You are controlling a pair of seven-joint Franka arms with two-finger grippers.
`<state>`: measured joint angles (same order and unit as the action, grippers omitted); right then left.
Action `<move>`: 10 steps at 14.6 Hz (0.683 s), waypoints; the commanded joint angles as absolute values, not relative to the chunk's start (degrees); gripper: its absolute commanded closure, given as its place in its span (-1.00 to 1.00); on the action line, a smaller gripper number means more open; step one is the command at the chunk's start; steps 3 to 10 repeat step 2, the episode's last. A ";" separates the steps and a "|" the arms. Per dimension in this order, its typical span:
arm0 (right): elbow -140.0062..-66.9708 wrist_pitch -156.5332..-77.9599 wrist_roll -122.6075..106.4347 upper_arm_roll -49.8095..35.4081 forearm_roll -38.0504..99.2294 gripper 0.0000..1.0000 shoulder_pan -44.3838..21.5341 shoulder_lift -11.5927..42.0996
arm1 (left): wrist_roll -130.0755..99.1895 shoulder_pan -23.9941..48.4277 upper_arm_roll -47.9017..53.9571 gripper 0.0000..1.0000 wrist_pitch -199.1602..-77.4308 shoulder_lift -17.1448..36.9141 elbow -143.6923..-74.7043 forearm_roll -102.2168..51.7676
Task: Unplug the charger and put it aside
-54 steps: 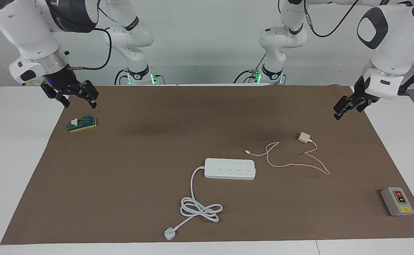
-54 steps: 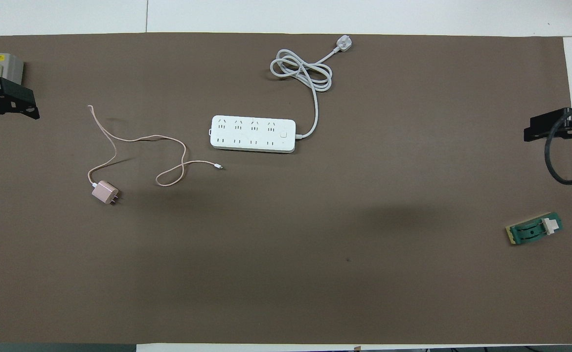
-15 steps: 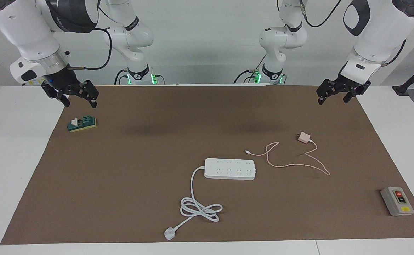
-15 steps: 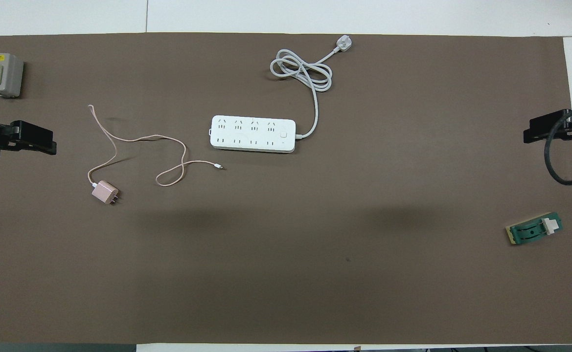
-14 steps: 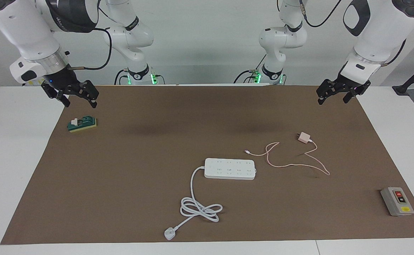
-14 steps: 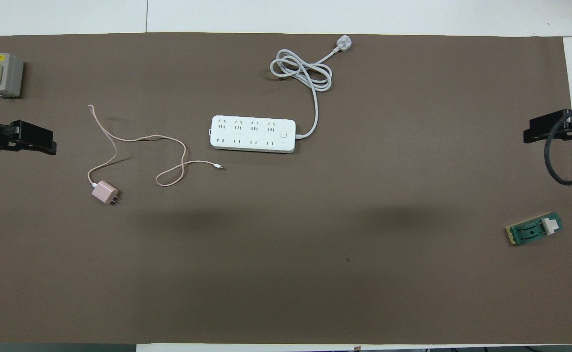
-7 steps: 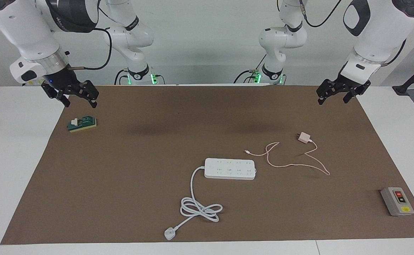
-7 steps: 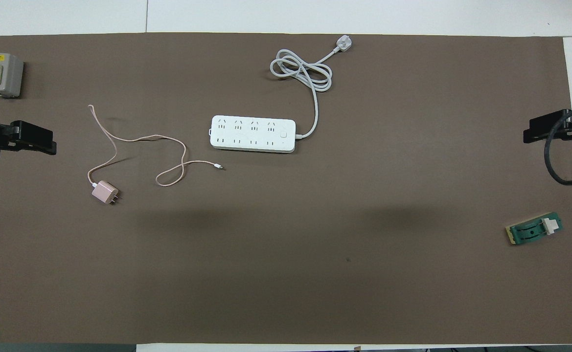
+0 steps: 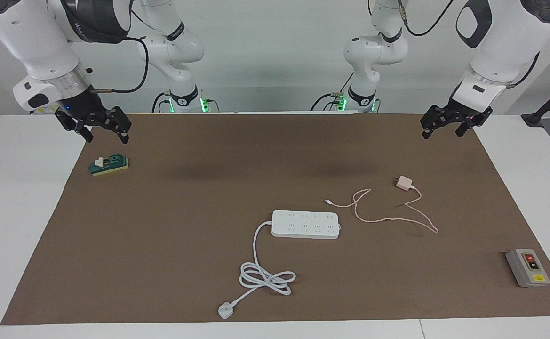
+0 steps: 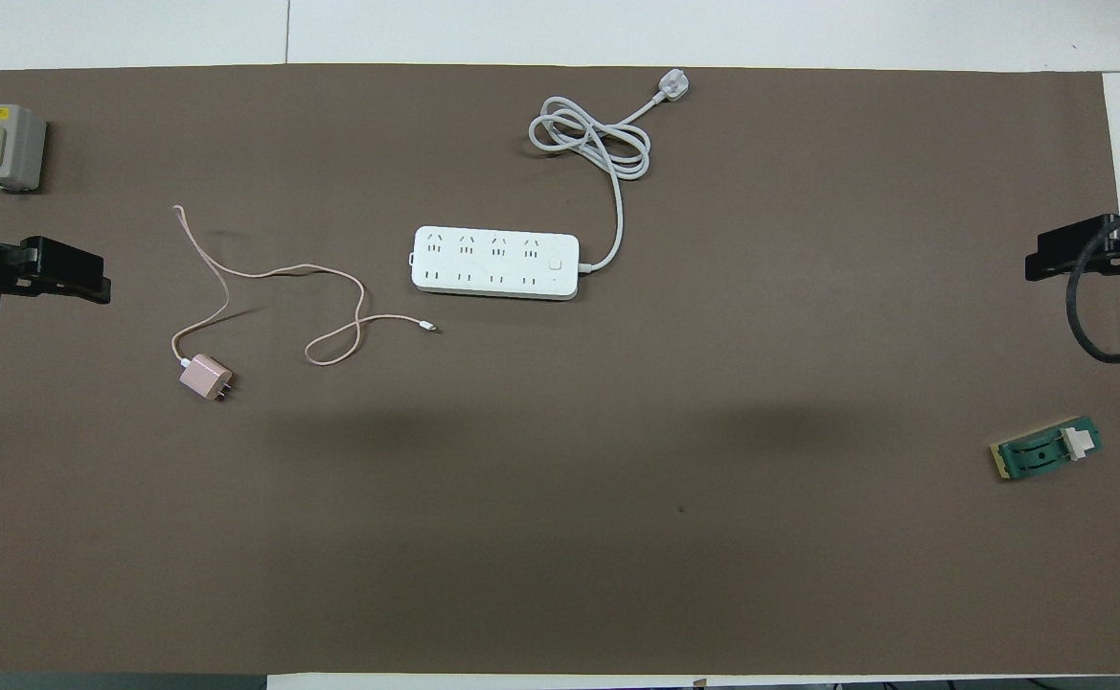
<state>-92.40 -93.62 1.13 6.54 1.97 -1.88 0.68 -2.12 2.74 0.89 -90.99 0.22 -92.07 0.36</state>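
Observation:
The pale pink charger (image 9: 402, 182) lies loose on the brown mat (image 9: 185, 212), toward the left arm's end, and shows from overhead too (image 10: 203, 377). Its thin pink cable (image 9: 387, 219) loops to a small white connector (image 9: 327, 201) beside the white power strip (image 9: 305, 224). No socket of the strip holds a plug. My left gripper (image 9: 443, 133) hangs open and empty over the mat's edge at the left arm's end, well apart from the charger. My right gripper (image 9: 107, 136) hangs open and empty over the mat's edge at the right arm's end.
The strip's thick white cord (image 9: 265, 278) coils to a white three-pin plug (image 9: 225, 311) at the mat's edge farthest from the robots. A grey on/off switch box (image 9: 527, 267) sits at the left arm's end. A green switch block (image 9: 109, 165) lies at the right arm's end.
Since 3.7 s ago my left gripper has swung toward the robots' side of the mat and turned. Over the last second nothing has moved.

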 commanded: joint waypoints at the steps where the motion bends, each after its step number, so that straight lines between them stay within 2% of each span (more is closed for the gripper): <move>1: -92.46 -93.16 0.26 6.59 0.79 -1.00 -1.67 0.44 | -1.32 3.34 0.26 -1.00 -90.70 -0.09 -92.29 -0.44; 10: -92.37 -93.16 0.09 6.59 0.79 -1.00 -1.93 0.44 | -1.32 3.34 0.26 -1.00 -90.70 -0.09 -92.29 -0.44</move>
